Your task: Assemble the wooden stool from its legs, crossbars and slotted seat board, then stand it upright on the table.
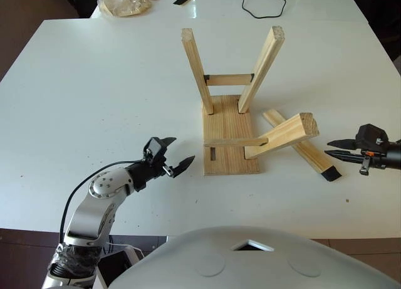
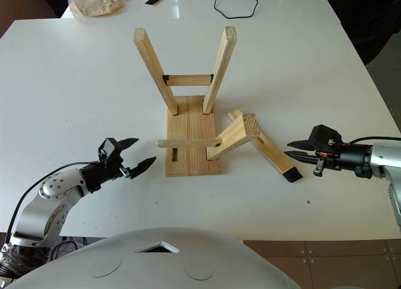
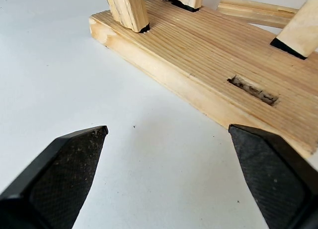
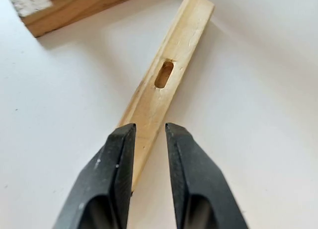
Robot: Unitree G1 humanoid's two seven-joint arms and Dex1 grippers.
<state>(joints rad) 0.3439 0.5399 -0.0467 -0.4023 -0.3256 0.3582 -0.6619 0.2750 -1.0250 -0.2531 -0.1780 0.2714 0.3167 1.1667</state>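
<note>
A crumpled bag [image 1: 125,2] and a looped black cable [image 1: 263,17] lie far back.

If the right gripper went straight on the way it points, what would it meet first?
Probably the loose leg lying flat on the table, near its black end; height above it is unclear.

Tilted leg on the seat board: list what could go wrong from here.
1. The tilted leg leans at its slot on the seat board; a nudge could topple it, dragging its crossbar along.
2. The left gripper, open beside the board's near left corner, could shove the board and jolt the upright legs.
</note>
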